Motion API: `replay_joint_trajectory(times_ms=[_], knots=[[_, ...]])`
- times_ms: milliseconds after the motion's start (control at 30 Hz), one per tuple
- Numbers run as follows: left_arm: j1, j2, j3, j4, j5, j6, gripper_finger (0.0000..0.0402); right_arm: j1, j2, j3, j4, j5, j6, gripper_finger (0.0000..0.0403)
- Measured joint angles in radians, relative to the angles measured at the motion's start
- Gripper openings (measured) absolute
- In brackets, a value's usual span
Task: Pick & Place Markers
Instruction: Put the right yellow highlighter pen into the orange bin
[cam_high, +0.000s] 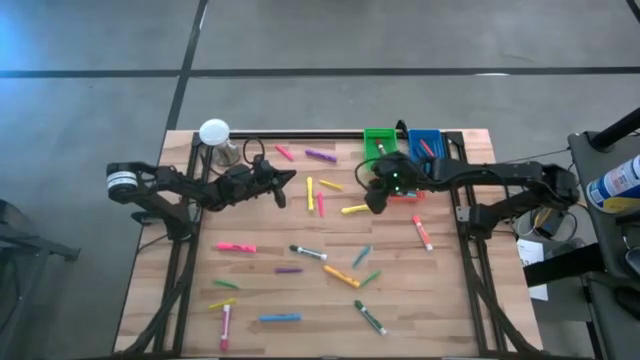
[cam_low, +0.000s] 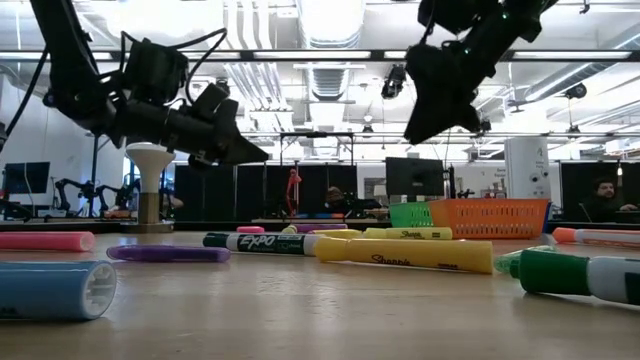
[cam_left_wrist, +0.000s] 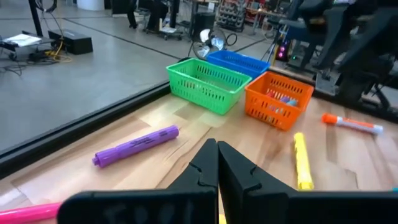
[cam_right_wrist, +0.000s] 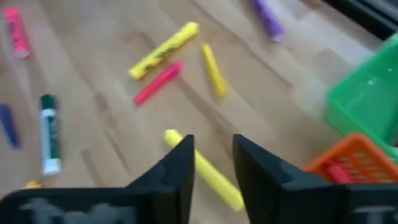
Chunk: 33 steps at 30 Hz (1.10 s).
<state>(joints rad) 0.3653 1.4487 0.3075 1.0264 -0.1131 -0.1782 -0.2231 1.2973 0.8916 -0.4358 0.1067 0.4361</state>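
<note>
Pale wooden table (cam_high: 460, 300): three mesh plastic bins, roughly twenty scattered markers. Right gripper (cam_right_wrist: 211, 163), fingers parted, hovers over a yellow highlighter marker (cam_right_wrist: 205, 171) lying slantwise underneath. Left gripper (cam_left_wrist: 217, 163) pressed together, empty.

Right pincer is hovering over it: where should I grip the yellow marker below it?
Grip the yellow plastic marker mid-barrel, coming straight down. It lies flat on the wooden table, with bare wood along both long sides. The open right pincer already straddles it.
</note>
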Motion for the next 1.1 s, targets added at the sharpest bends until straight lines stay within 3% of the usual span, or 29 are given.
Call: replay_joint_trajectory(times_ms=[200, 367, 667, 1100], knots=[[0.0, 0.0, -0.003, -0.006, 0.0, 0.023, 0.0, 0.072, 0.132, 0.046, -0.006, -0.001, -0.127, 0.0174], [0.0, 0.0, -0.003, -0.017, 0.0, 0.028, 0.0, 0.095, 0.32, 0.149, -0.057, -0.004, -0.26, 0.0189], [0.0, 0.0, -0.003, -0.029, 0.0, 0.033, 0.0, 0.07, 0.548, 0.349, -0.243, -0.005, -0.445, 0.0173], [0.0, 0.0, -0.007, -0.033, 0.0, 0.04, 0.0, 0.065, 0.654, 0.347, -0.261, -0.019, -0.483, 0.0129]])
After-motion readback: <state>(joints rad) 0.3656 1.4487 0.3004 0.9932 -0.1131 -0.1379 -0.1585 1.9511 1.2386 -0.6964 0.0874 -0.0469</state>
